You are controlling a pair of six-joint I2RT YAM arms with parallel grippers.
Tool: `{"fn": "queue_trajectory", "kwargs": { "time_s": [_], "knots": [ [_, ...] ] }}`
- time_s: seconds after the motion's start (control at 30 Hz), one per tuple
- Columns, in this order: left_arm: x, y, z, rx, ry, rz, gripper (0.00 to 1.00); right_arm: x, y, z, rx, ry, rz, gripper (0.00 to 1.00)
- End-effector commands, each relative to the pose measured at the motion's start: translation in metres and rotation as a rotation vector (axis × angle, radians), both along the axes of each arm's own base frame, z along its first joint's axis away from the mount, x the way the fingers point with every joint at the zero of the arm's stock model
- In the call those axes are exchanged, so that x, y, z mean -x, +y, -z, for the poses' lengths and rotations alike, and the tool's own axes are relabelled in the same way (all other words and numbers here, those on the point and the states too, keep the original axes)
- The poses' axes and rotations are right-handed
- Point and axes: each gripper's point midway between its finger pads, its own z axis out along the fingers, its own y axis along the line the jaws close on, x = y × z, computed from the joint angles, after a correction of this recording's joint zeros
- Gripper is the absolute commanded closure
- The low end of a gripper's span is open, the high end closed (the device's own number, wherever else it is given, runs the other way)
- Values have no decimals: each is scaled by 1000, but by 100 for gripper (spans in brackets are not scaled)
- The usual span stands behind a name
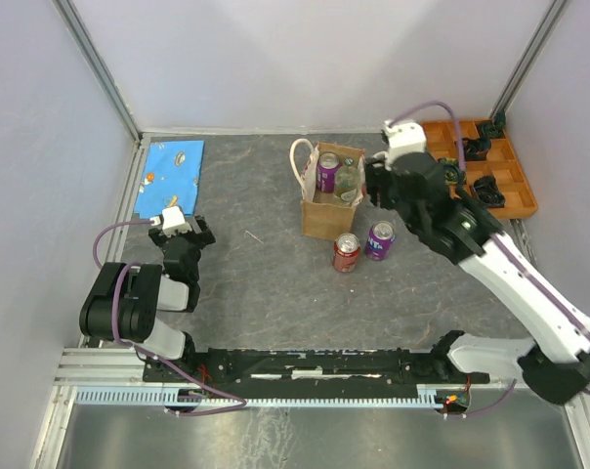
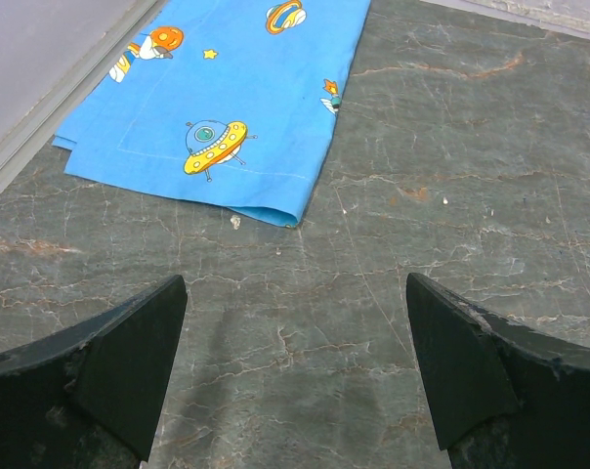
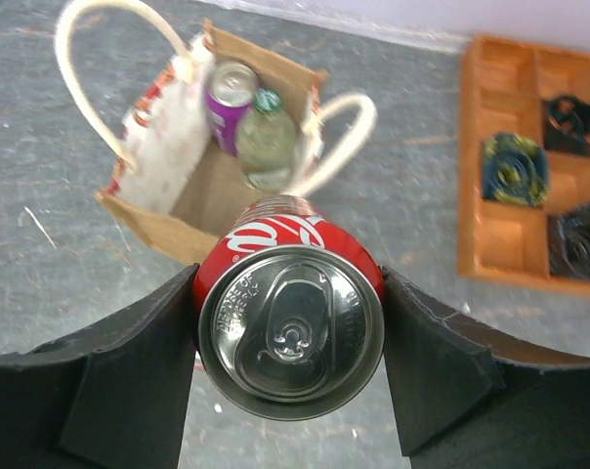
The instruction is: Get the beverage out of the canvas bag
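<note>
My right gripper (image 3: 290,293) clamps a red can (image 3: 291,337) by its sides, the canvas bag (image 3: 163,210) just beyond its fingertips. Can seems rigid, slick, likely full. Left gripper (image 2: 295,362) spread, empty.

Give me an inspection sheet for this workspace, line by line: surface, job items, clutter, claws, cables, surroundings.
Surface: dark grey veined tabletop, a few specks.
Job's things: canvas bag upright and open, holding a purple can and a clear bottle; a loose red can and a second purple can stand in front of it.
Clutter: blue space-print cloth far left; orange tray far right, dark items in it.
Claws: left claw open, nothing between its fingers; right claw shut on a cola can.
Cables: purple cables loop along both arms.
Surroundings: pale walls, metal frame posts.
</note>
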Motion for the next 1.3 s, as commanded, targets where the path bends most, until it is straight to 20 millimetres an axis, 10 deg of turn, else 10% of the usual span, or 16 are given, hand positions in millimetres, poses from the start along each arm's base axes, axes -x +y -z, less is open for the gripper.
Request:
{"fn": "queue_trajectory", "kwargs": {
  "time_s": [0.0, 0.23, 0.6, 1.27],
  "knots": [
    [-6, 4, -13, -48, -35, -14, 1, 34, -47, -6, -68, -43, 143, 100],
    [-6, 4, -13, -49, -33, -14, 1, 77, -75, 64, -63, 107, 185, 100],
    [-6, 5, -13, -49, -35, -15, 1, 95, -65, 159, -72, 300, 196, 100],
    [-6, 4, -13, -49, -33, -15, 1, 88, -31, 229, -57, 470, 170, 87]
  ]
}}
